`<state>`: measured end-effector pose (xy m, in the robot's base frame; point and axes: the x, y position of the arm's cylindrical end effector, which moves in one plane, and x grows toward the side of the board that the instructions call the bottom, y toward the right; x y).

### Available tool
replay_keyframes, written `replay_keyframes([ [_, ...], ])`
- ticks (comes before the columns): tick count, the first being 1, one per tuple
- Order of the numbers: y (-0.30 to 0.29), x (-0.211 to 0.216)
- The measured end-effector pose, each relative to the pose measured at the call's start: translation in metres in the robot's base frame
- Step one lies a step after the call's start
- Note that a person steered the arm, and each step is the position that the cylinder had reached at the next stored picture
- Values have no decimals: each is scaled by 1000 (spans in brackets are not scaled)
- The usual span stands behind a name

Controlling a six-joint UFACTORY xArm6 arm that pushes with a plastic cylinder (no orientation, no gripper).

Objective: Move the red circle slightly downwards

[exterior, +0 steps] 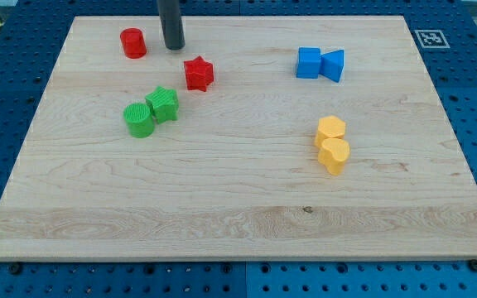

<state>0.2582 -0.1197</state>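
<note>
The red circle (133,43) is a short red cylinder standing near the top left of the wooden board (238,215). My tip (173,47) is the lower end of a dark rod coming down from the view's top. It rests on the board just right of the red circle, with a small gap between them. A red star (198,74) lies below and right of the tip.
A green cylinder (139,120) and a green star (163,104) touch each other at the left. A blue cube (308,63) and a blue triangle (333,64) sit together at the upper right. Two yellow blocks (330,130), (334,155) touch at the right.
</note>
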Motion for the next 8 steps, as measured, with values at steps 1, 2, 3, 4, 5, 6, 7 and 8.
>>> replay_keyframes([
  [1,-35,-21],
  [2,-66,-32],
  [3,-75,-30],
  [4,-76,-26],
  [5,-76,-18],
  [6,-76,-5],
  [7,-76,1],
  [8,-96,1],
])
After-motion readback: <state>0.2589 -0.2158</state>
